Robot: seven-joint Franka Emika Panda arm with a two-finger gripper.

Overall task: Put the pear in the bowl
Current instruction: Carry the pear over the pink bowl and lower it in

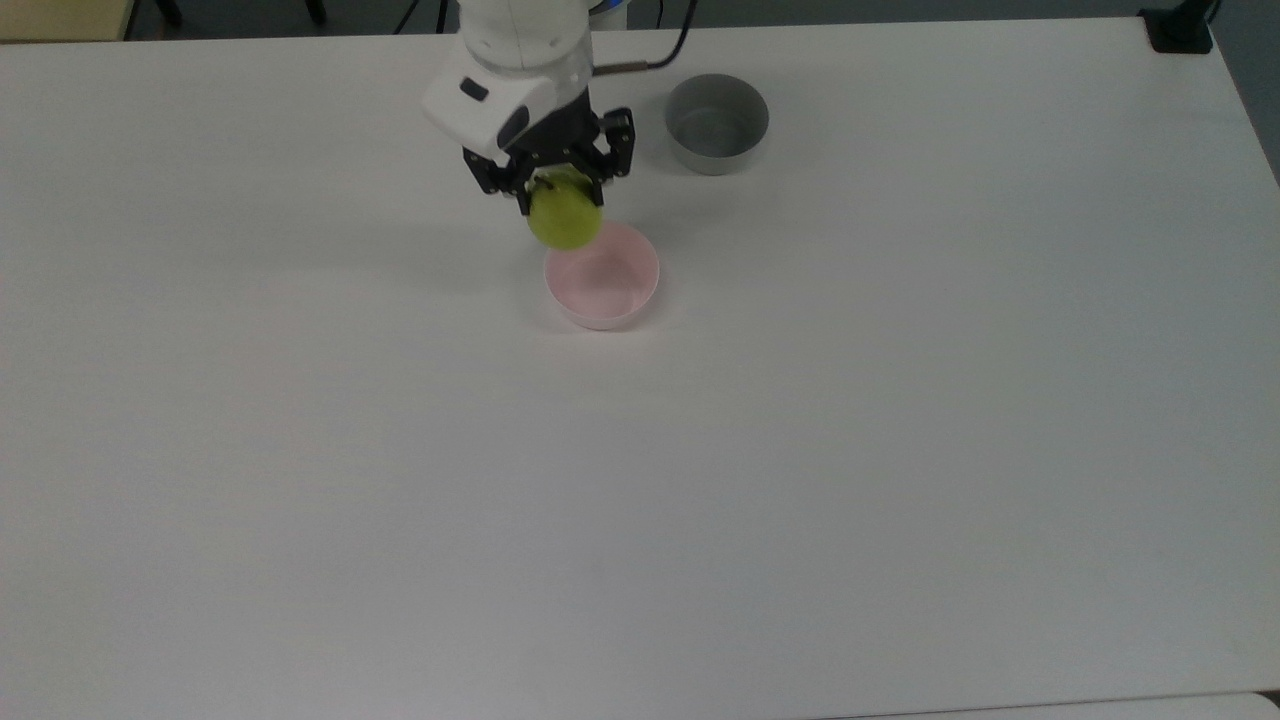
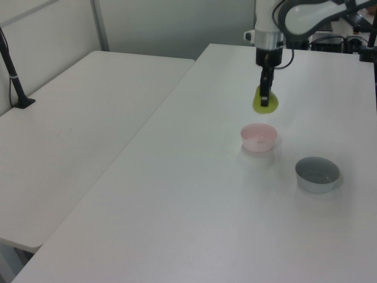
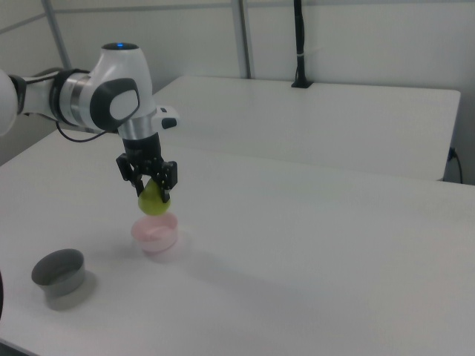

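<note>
My gripper [image 1: 556,203] [image 2: 265,100] [image 3: 152,194] is shut on the yellow-green pear [image 1: 566,219] [image 2: 264,105] [image 3: 153,201], which hangs in the air below the black fingers. The pale pink bowl [image 1: 603,275] [image 2: 258,137] [image 3: 155,233] sits on the white table. In the top view the pear overlaps the bowl's upper left rim. In the right view the pear hangs just above the bowl, apart from it. The bowl's inside holds nothing.
A grey round bowl [image 1: 717,123] [image 2: 317,174] [image 3: 59,277] stands on the white table [image 1: 700,480], up and to the right of the pink one in the top view. A second white table [image 2: 76,130] adjoins in the left view. A black post [image 3: 300,44] rises at the back.
</note>
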